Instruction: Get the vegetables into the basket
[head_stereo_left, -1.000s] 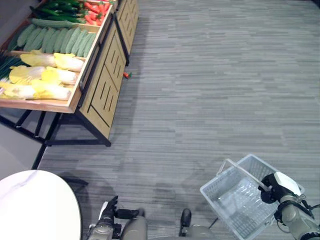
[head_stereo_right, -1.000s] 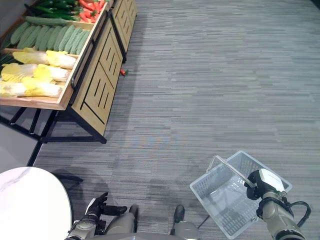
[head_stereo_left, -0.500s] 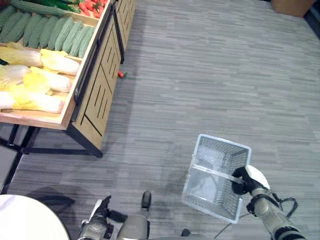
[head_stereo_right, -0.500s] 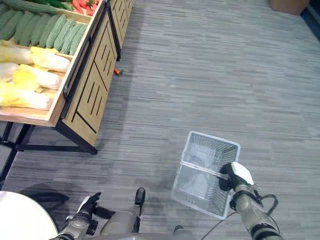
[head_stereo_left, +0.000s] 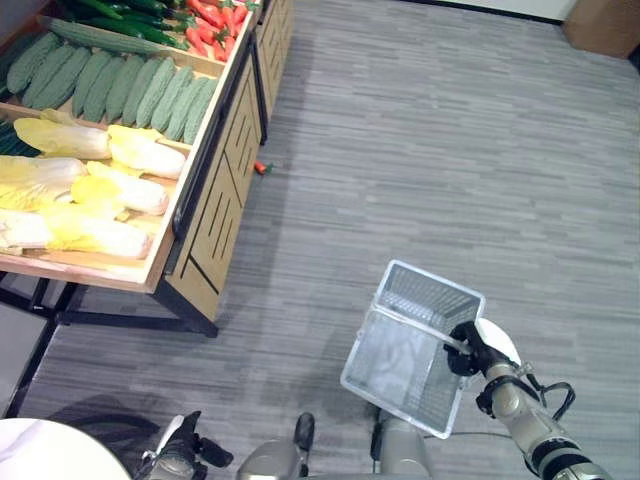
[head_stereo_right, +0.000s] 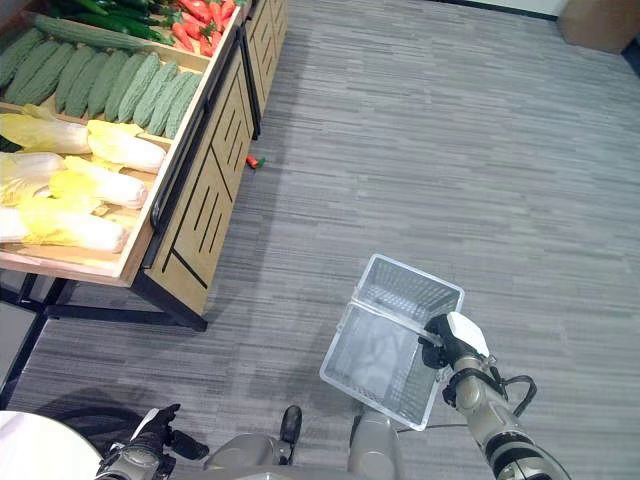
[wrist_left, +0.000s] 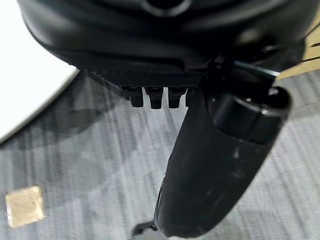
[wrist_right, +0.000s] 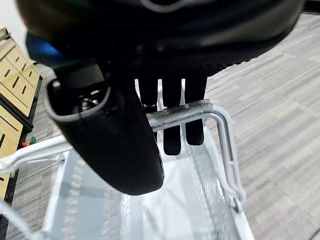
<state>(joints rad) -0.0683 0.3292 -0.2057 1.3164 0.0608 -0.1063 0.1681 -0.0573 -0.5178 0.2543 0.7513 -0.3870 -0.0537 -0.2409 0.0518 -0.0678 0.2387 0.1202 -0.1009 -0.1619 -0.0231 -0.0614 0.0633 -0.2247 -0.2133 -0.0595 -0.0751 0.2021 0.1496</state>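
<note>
Right eye view — right robot hand (head_stereo_right: 447, 343) clamps basket (head_stereo_right: 392, 340) handle (wrist_right: 190, 113), basket tilted.

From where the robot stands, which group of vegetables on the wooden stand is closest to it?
The pale yellow cabbages, in the stand's near end. The bumpy green gourds lie behind them, and the red peppers sit farthest away.

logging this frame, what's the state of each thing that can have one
basket: empty, off the floor, carried by its handle
right hand: shut on the handle
left hand: low by the robot's side, holds nothing
stand: stocked with cabbages, gourds, red peppers
small red piece: lying on the floor by the stand
</note>
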